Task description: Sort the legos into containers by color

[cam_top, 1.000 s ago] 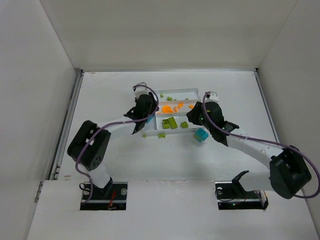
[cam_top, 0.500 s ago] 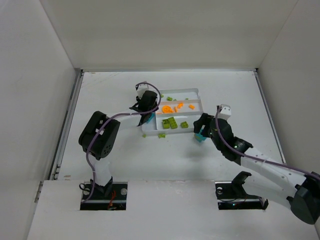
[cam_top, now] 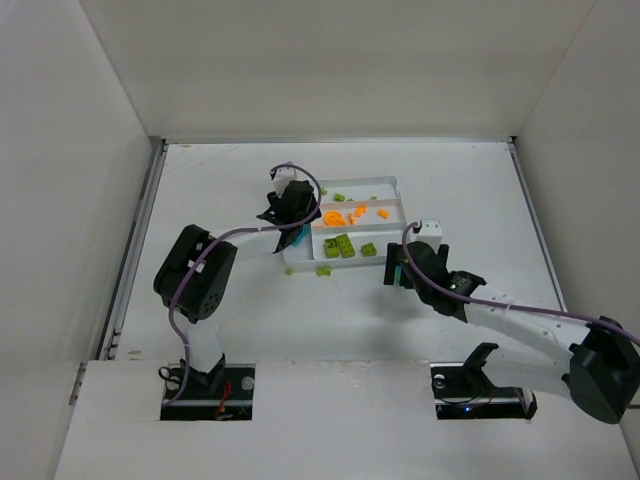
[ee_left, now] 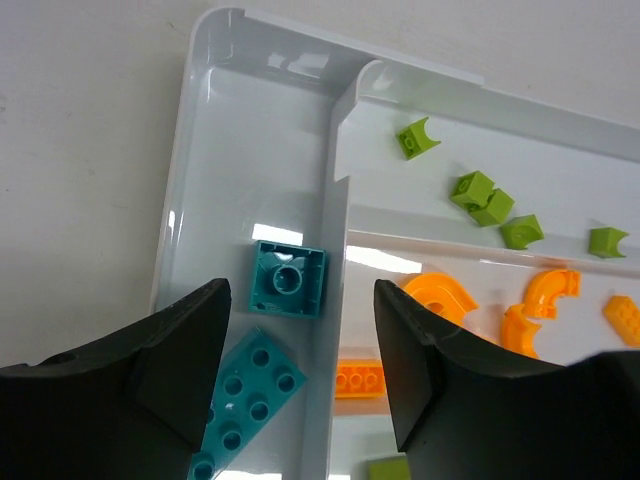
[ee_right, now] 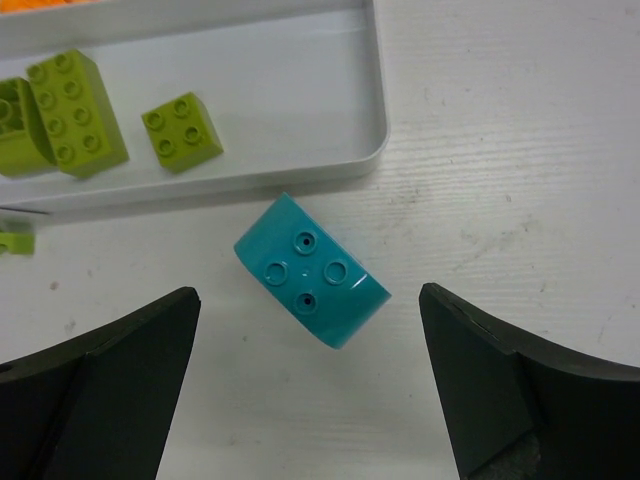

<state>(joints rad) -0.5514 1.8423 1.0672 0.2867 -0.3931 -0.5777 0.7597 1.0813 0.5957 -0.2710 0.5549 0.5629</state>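
R gripper hangs over table, jaws wide & empty, straddling a teal rounded lego that lies just outside the tray near its corner; inside that wall, near compt has lime bricks. Farther off, L gripper sits above tray's left-end compt, jaws partly apart, gripping nothing, w/ teal square lego & teal plate lying below. Beyond the divider: orange pcs in mid compt, small lime pcs in far one.

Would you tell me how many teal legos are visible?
3: square brick and flat plate in the tray's end compartment, curved piece on the table; others may be hidden.
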